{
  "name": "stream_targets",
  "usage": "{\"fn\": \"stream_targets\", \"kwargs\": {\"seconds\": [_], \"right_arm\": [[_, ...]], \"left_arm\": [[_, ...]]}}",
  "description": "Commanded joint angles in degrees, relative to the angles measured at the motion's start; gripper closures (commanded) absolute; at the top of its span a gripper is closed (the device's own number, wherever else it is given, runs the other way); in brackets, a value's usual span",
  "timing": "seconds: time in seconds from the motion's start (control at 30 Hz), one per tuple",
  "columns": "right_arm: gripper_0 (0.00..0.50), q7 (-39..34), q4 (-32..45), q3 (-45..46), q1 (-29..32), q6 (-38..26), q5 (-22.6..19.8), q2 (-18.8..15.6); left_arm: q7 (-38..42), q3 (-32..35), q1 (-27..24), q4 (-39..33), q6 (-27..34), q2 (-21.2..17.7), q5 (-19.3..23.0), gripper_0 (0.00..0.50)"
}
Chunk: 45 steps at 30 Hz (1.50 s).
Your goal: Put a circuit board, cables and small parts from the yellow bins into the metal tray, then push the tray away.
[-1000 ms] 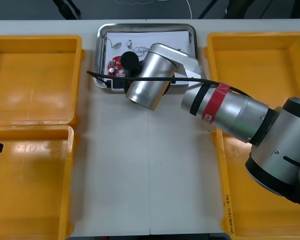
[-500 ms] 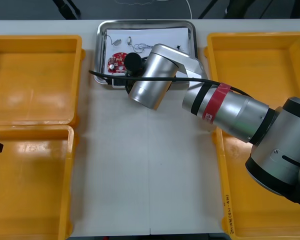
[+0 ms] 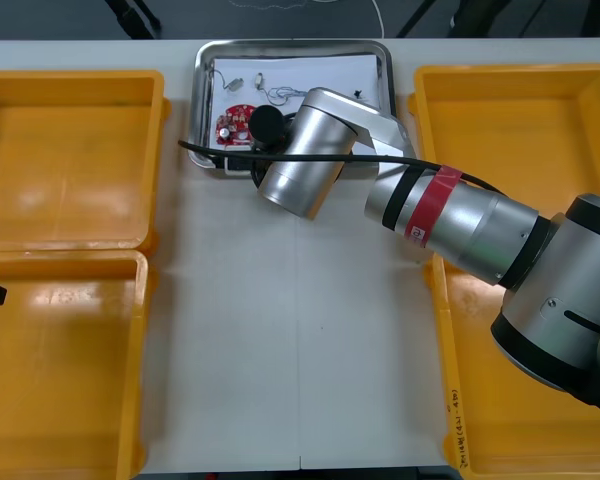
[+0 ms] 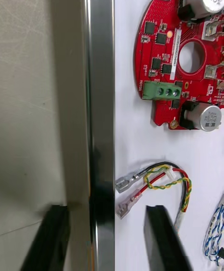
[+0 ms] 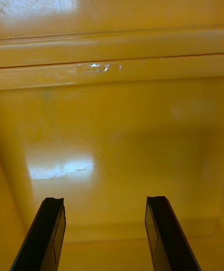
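Shiny rim of the metal tray runs between my right gripper's wide-spread fingers. I'd shove it away with the finger on the counter side.

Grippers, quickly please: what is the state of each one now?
Left gripper: open, empty, above a yellow bin.
Right gripper: open, holding nothing, jaws astride the rim of the tray.

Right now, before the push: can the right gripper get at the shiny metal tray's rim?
Probably yes: the right gripper, fingers open, straddles the metal tray's rim; the left gripper hangs over a yellow bin.
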<state>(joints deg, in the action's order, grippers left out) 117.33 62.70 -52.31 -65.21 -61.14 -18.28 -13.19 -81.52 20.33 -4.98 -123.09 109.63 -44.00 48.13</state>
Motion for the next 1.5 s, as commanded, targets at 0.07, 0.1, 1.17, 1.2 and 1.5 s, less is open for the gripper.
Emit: {"fn": "stream_targets", "kwargs": {"seconds": [0.07, 0.1, 1.17, 1.2, 1.5], "right_arm": [[0.0, 3.96, 0.76, 1.77, -3.25, 0.84, 0.35, -1.23], [0.0, 3.96, 0.76, 1.77, -3.25, 0.84, 0.35, -1.23], [0.0, 5.63, 27.13, 12.32, -3.08, -23.68, -16.0, -11.69], [0.0, 4.66, 27.74, 12.41, -2.99, -24.56, -16.53, -11.95], [0.0, -12.04, 39.17, 16.72, 3.34, -33.17, -21.98, -13.53]], "left_arm": [[-5.31, 1.73, 1.12, -1.62, 0.37, 0.58, -0.5, 0.0], [-5.31, 1.73, 1.12, -1.62, 0.37, 0.58, -0.5, 0.0], [-5.31, 1.73, 1.12, -1.62, 0.37, 0.58, -0.5, 0.0], [-5.31, 1.73, 1.12, -1.62, 0.37, 0.58, -0.5, 0.0], [-5.31, 1.73, 1.12, -1.62, 0.37, 0.58, -0.5, 0.0]]}}
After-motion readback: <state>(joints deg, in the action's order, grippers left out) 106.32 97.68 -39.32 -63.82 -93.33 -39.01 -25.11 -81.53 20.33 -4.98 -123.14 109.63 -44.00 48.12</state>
